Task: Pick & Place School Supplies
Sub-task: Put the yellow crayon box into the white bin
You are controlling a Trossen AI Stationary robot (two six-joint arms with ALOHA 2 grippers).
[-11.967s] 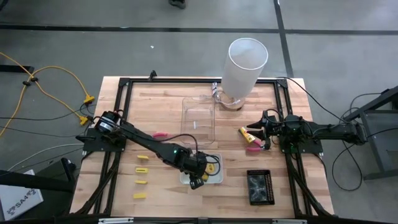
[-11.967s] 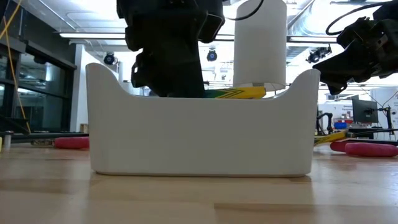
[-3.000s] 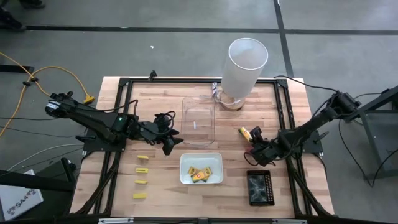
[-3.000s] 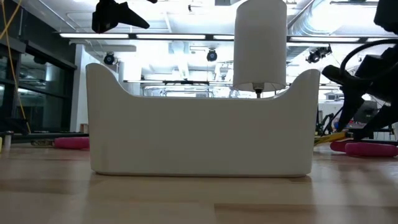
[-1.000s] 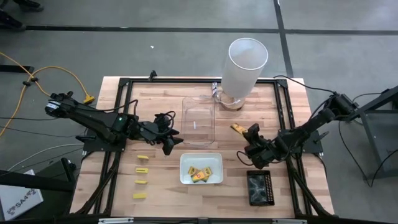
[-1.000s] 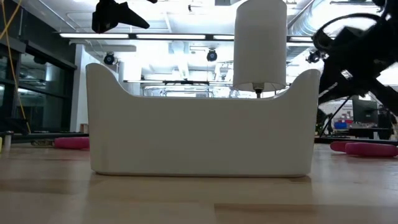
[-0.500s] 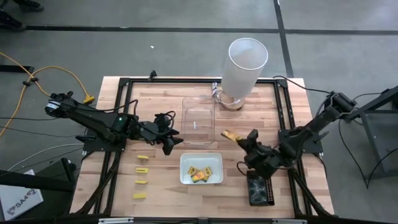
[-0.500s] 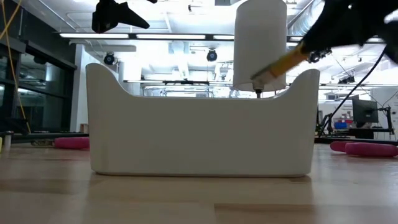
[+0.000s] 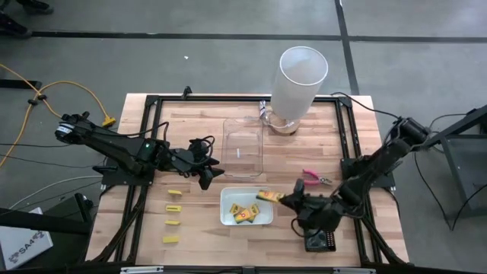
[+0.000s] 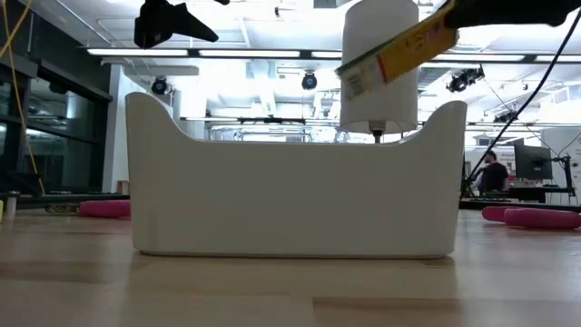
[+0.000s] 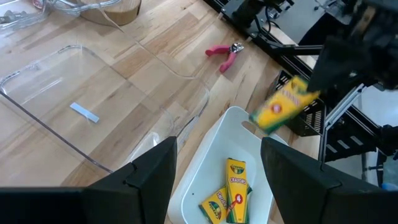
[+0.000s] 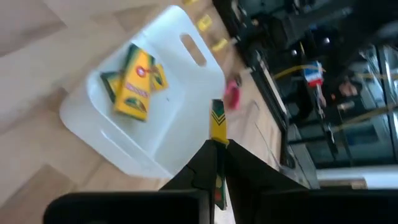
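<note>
My right gripper (image 9: 281, 199) is shut on a yellow-orange crayon packet (image 9: 268, 196), which hangs over the right rim of the white tray (image 9: 228, 199). Two more yellow packets (image 9: 242, 211) lie crossed on that tray's floor. Pink-handled pliers (image 9: 312, 176) lie on the wood at the right. Several small yellow blocks (image 9: 174, 208) lie in a column near the left edge. My left gripper (image 9: 207, 173) waits open above the table, left of the clear tray (image 9: 243, 147). My right gripper pinches one end of the packet (image 12: 217, 144) between its two fingers, which press on its flat faces. The fingers come from the table's right, slanting down. The packet juts out beyond them toward the tray, lifted clear, its free end (image 10: 356, 80) tilted lower.
A tall white cylinder (image 9: 298, 80) stands at the table's far edge behind the clear tray. A black tray (image 9: 318, 240) lies at the near right, partly under my right arm. Bare wood lies between the blocks and the white tray.
My right gripper has carried the packet up and toward the table's left and near edges, from the wood at the right to above the white tray's right rim, tipping more level on the way. The pink pliers, hidden under the arm before, now show.
</note>
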